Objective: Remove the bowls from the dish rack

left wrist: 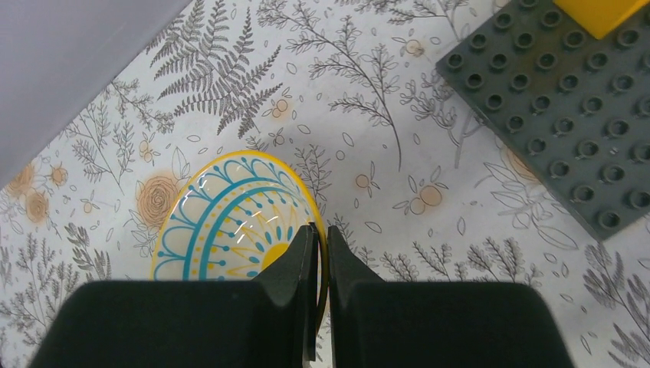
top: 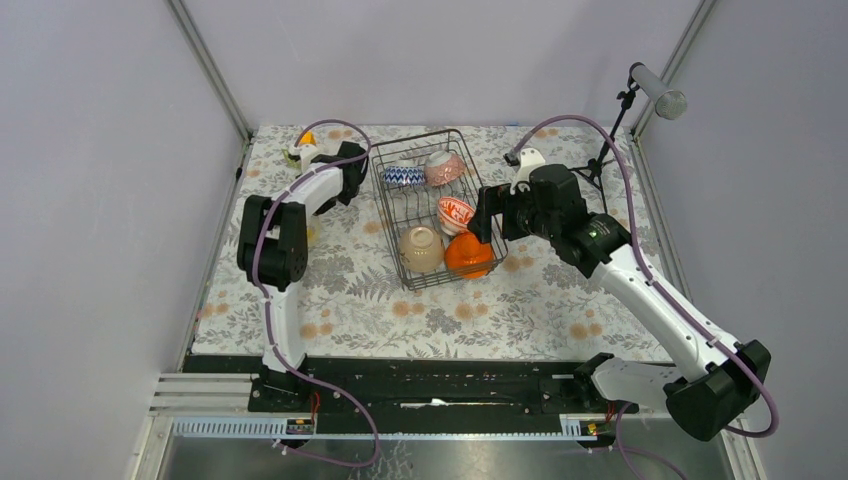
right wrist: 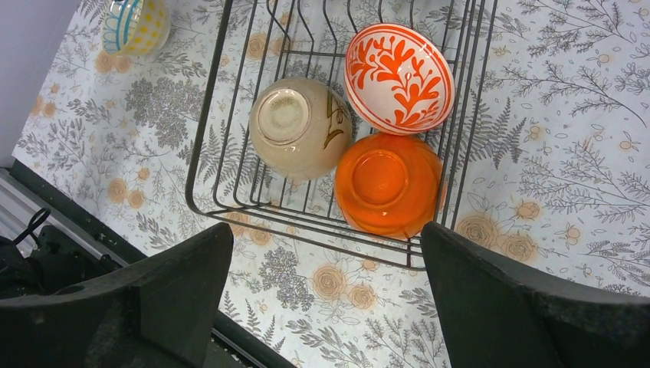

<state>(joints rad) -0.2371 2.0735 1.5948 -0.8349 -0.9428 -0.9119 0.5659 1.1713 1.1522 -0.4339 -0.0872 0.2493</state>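
Flowered cloth (top: 520, 300) covers the table, and the black wire rack (top: 405, 212) sits at the centre of the top view holding 5 bowls: blue-white bowl (top: 403, 176) and pink bowl (top: 444, 168) at its upper end, red-and-white bowl (right wrist: 397, 77) in the middle, beige bowl (right wrist: 299, 126) and orange bowl (right wrist: 387, 182) touching, upside down, at its lower end. Outside the rack to its upper left, the left gripper (left wrist: 322, 230) pinches the rim of a 6th bowl (left wrist: 230, 215), cream with blue and yellow lines, near a grey studded plate (left wrist: 559, 115). The right gripper (right wrist: 326, 230) hovers spread wide over the rack's lower right corner.
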